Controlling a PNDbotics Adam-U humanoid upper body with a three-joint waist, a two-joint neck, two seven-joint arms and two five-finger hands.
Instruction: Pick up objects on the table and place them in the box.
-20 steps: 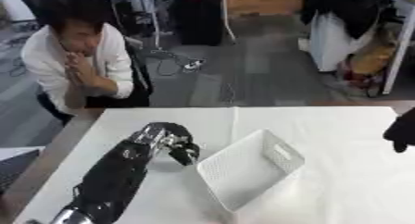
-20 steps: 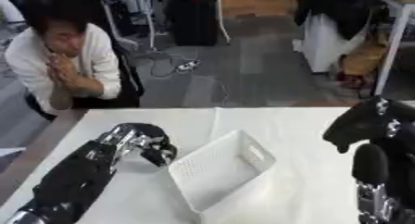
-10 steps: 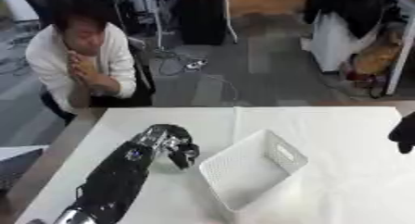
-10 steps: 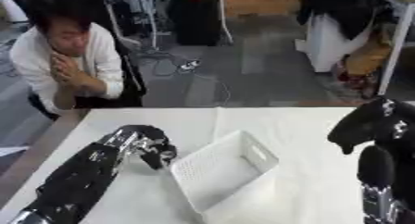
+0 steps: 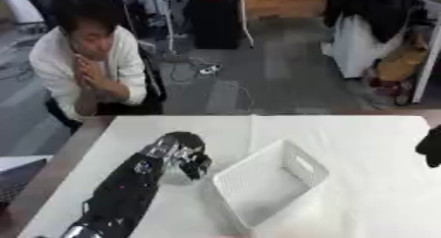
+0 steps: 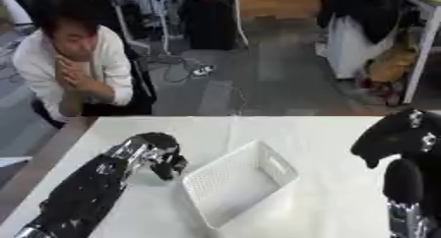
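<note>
The white box (image 6: 237, 183) sits tilted askew near the middle of the bench (image 5: 362, 133), and its inside shows nothing but its own perforated floor, so by the look of it no object has gone in yet. The left hand (image 5: 191, 158) is down on the bench just beside the box's left wall, fingers curled downward; whether they have hold of anything I cannot tell (the hand hides whatever lies under it). The right hand (image 6: 392, 138) hangs raised at the right edge, curled, with nothing seen in it. No loose objects show on the bench, so the placing seems still ahead.
</note>
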